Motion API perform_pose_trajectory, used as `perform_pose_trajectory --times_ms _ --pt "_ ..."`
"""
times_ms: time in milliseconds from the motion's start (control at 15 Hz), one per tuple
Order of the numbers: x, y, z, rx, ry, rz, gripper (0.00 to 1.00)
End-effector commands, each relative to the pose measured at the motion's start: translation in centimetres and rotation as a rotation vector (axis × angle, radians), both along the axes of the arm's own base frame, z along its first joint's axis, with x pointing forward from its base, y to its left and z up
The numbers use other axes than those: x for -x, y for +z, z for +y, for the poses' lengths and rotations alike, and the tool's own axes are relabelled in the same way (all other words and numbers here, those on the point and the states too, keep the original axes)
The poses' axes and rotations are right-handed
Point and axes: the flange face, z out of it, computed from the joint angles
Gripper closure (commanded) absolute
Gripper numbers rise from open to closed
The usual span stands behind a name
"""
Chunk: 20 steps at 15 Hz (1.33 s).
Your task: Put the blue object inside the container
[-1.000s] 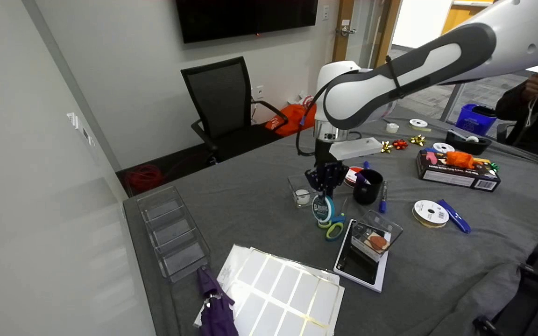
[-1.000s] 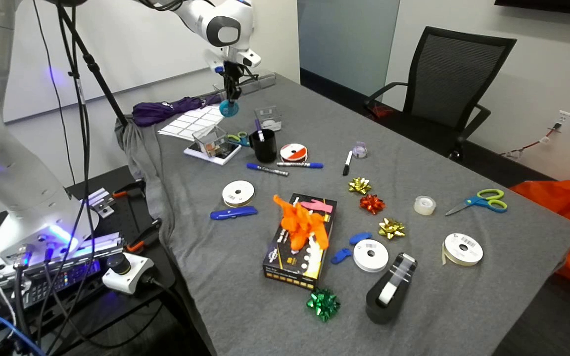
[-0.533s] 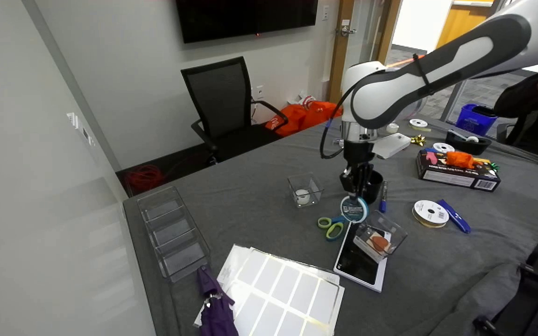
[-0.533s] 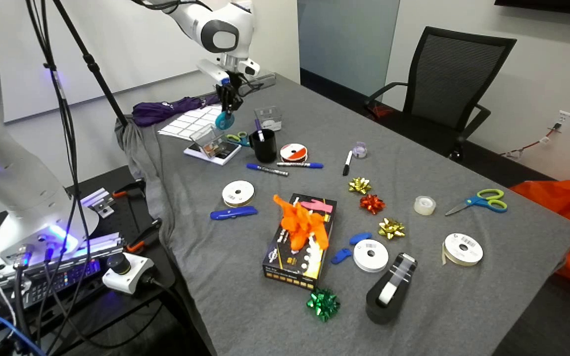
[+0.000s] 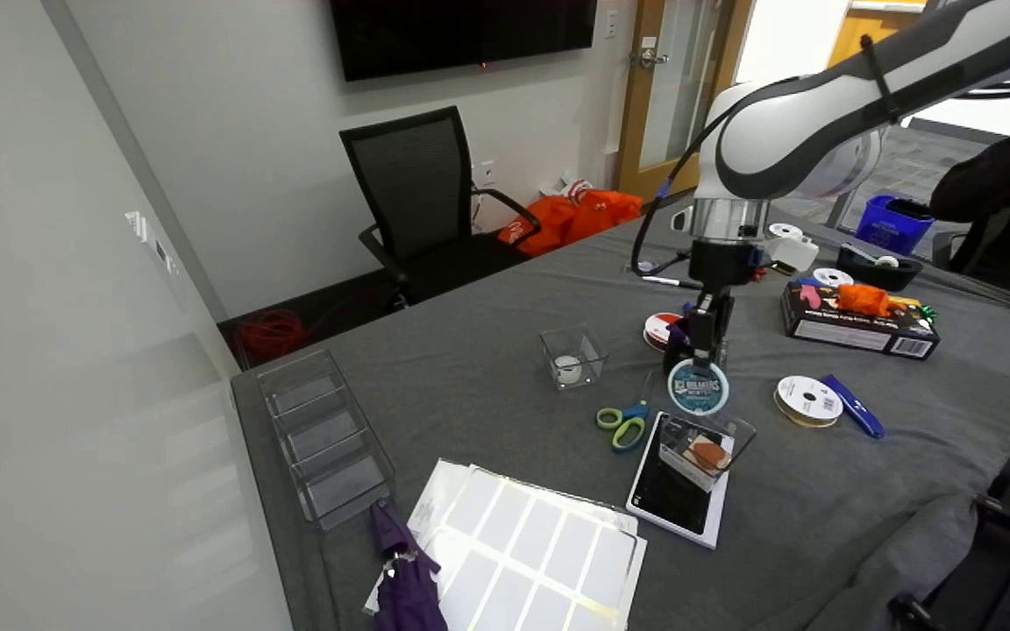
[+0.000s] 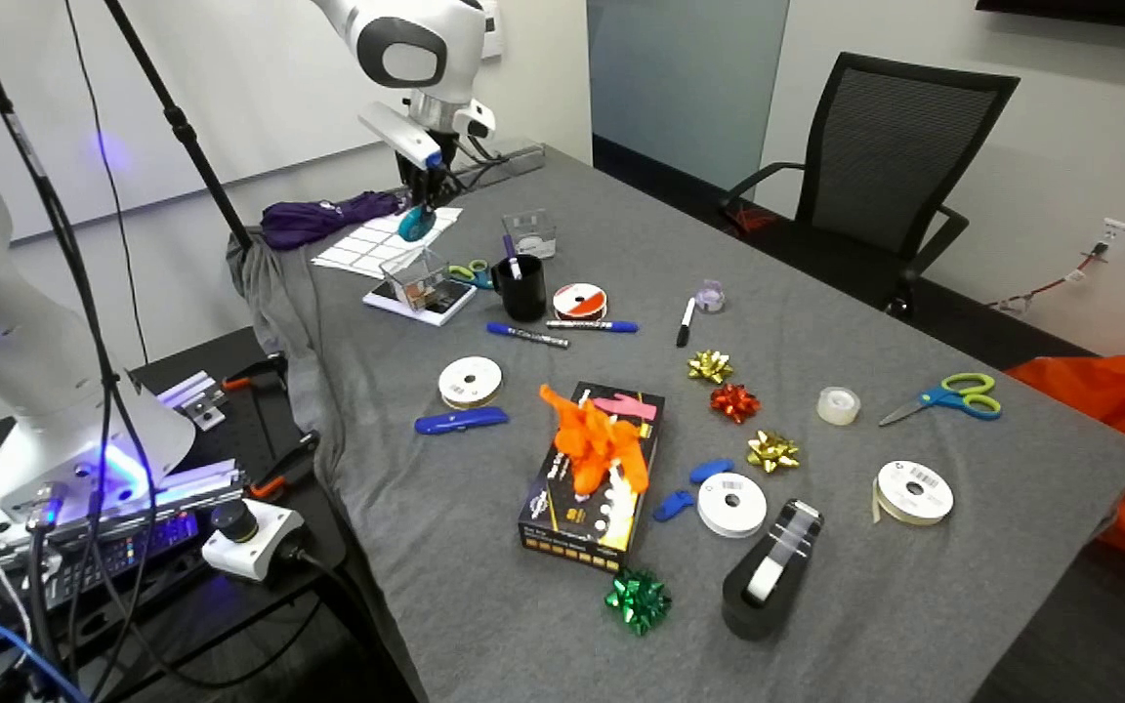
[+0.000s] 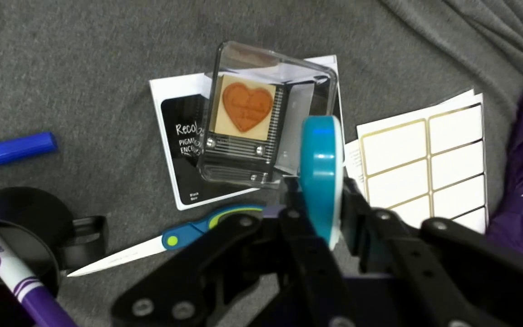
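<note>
The blue object is a round, flat light-blue tin with a white side, seen in both exterior views and edge-on in the wrist view. My gripper is shut on it, with a black finger on each flat face, and holds it upright above the table. The container is a clear box with a heart stamp in it. A black cup with a handle stands upright with a purple marker in it. In the wrist view the cup is at the lower left, partly cut off, apart from the tin. In an exterior view the gripper hides most of the cup.
The clear box with the heart stamp lies on a white-edged black pack below the tin. Scissors lie between pack and cup. A red-white spool, blue markers and another clear box are near the cup.
My gripper has carried the tin from above the scissors to above the pack, rightward in an exterior view and leftward in an exterior view. The tin's labelled face has turned.
</note>
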Motion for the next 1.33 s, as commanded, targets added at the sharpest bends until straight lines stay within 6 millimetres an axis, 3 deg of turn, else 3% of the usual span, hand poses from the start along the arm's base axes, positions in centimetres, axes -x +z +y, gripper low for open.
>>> perform_pose_trajectory --times_ms 0,400,867,933,1067,1267 --pt "2.8 0.5 -0.6 -0.022 0.042 0.017 0.94" --pt "4.1 -2.5 -1.2 0.104 0.026 0.037 0.94" --pt "3.8 -3.6 -1.2 0.068 -0.108 -0.037 0.94" --pt "3.8 -3.8 -1.2 0.07 -0.127 -0.045 0.51" --pt "3.9 -3.9 -1.3 0.079 -0.142 -0.052 0.45" --pt "4.3 -3.7 -1.5 0.084 -0.146 -0.045 0.23"
